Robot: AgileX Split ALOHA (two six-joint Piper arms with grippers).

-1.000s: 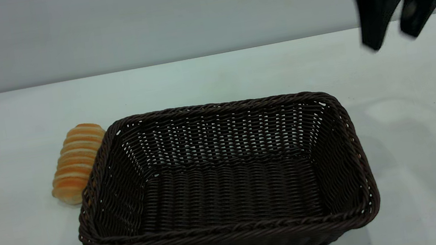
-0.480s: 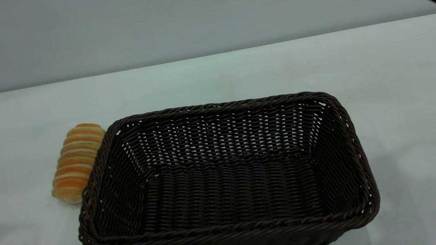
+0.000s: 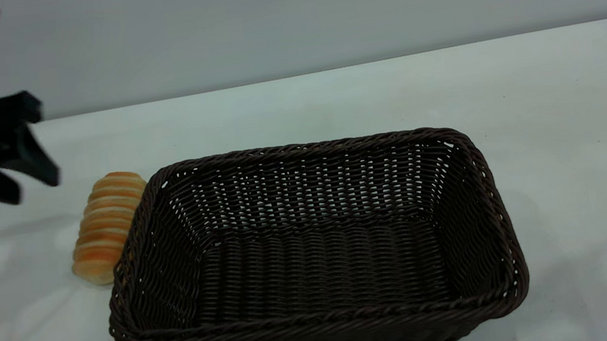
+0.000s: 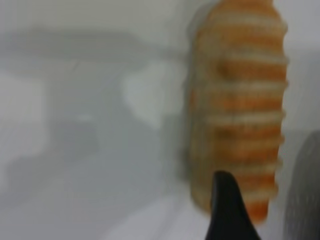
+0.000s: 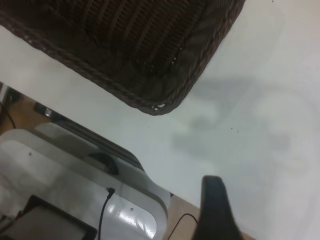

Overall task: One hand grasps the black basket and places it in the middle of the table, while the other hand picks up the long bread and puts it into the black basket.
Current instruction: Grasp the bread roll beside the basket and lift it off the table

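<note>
The black basket [image 3: 300,148] stands empty in the middle of the white table [image 3: 573,124]. The long bread [image 3: 104,227] lies on the table against the outside of the basket's left end. My left gripper [image 3: 35,189] hovers above the table just left of and behind the bread, open and empty. In the left wrist view the bread [image 4: 237,100] is close ahead, with one dark finger [image 4: 225,210] in front of it. My right arm is almost out of the exterior view at the top right. The right wrist view shows one finger [image 5: 215,210] and a basket corner [image 5: 150,50].
A grey wall runs behind the table. The right wrist view shows the table's edge with a grey stand and cables [image 5: 75,165] beyond it. Bare tabletop lies to the right of and behind the basket.
My right gripper has risen out of view at the top right. My left gripper has come in from the left edge towards the bread. Basket and bread have not moved.
</note>
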